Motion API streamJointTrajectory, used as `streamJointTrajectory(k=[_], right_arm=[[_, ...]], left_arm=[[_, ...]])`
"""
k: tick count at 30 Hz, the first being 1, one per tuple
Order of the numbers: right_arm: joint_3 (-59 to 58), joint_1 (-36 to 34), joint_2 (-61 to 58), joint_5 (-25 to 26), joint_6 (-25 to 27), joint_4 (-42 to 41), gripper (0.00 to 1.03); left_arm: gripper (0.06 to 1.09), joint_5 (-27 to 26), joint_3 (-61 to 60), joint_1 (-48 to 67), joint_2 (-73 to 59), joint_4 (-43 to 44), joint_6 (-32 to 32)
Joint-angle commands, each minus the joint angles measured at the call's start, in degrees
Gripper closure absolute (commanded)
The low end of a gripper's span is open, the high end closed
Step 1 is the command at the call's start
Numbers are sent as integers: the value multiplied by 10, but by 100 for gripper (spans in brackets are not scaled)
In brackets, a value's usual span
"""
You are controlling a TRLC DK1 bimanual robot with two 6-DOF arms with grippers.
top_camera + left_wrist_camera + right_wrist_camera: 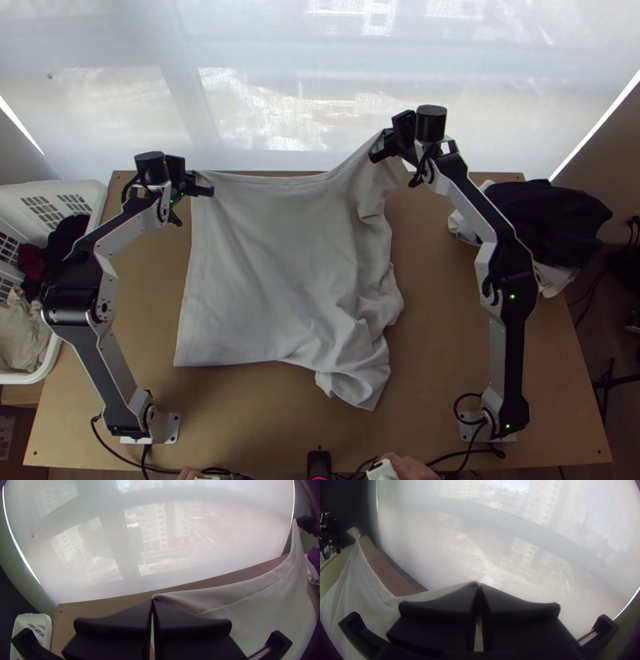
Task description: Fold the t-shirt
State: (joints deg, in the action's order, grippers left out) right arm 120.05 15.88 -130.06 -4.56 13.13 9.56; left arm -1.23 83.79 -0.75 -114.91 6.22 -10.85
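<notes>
**White t-shirt drawn out between two raised grippers**

The t-shirt (pixel 268 264) lies spread over the middle of the wooden table (pixel 440 336), its far edge lifted and stretched between the two arms. The cloth is fairly smooth toward the left arm; toward the right arm it gathers in loose folds, with a rumpled part nearest the table's near edge.

Left arm (pixel 120 368): it rises from its base at the table's near left, bends outward at the elbow, and angles back inward to the far left corner of the shirt. There the left gripper (pixel 206 190) pinches the cloth. Seen from its own wrist, the left gripper (pixel 152 602) has its two black fingers pressed together, with the fabric caught at the tips.

Right arm (pixel 506 344): it stands nearly upright in the top view as far as the elbow, then slants inward across the table's far side. The right gripper (pixel 379 152) grips the other far corner, and the cloth climbs to it in a raised peak. In the right wrist view, its fingers meet around the fabric.

Surroundings: a white basket (pixel 94 192) of clothes stands beside the left arm; black clothing (pixel 548 216) is heaped over paler cloth (pixel 556 278) beyond the right arm.
</notes>
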Motion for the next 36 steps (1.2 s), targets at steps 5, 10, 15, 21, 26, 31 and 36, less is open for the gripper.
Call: streamJointTrajectory(k=[5, 10, 15, 21, 26, 31, 36], right_arm=[[95, -3, -78, 9, 9, 24, 100], [104, -5, -100, 14, 18, 27, 100], [99, -3, -107, 19, 20, 27, 100], [100, 1, -94, 19, 15, 29, 100], [97, 5, -63, 19, -17, 36, 100], [53, 19, -16, 18, -29, 47, 100], [-32, 24, 45, 18, -30, 47, 100]], left_arm=[[105, 28, 75, 0, -92, 4, -4], [105, 47, 103, -4, -125, 4, -5], [105, 51, 124, -4, -148, 4, -10], [105, 49, 103, -1, -125, 2, 7], [105, 38, 59, 8, -71, 3, 26], [105, 28, 15, 16, -26, 5, 36], [105, 23, -26, 19, 14, 13, 43]])
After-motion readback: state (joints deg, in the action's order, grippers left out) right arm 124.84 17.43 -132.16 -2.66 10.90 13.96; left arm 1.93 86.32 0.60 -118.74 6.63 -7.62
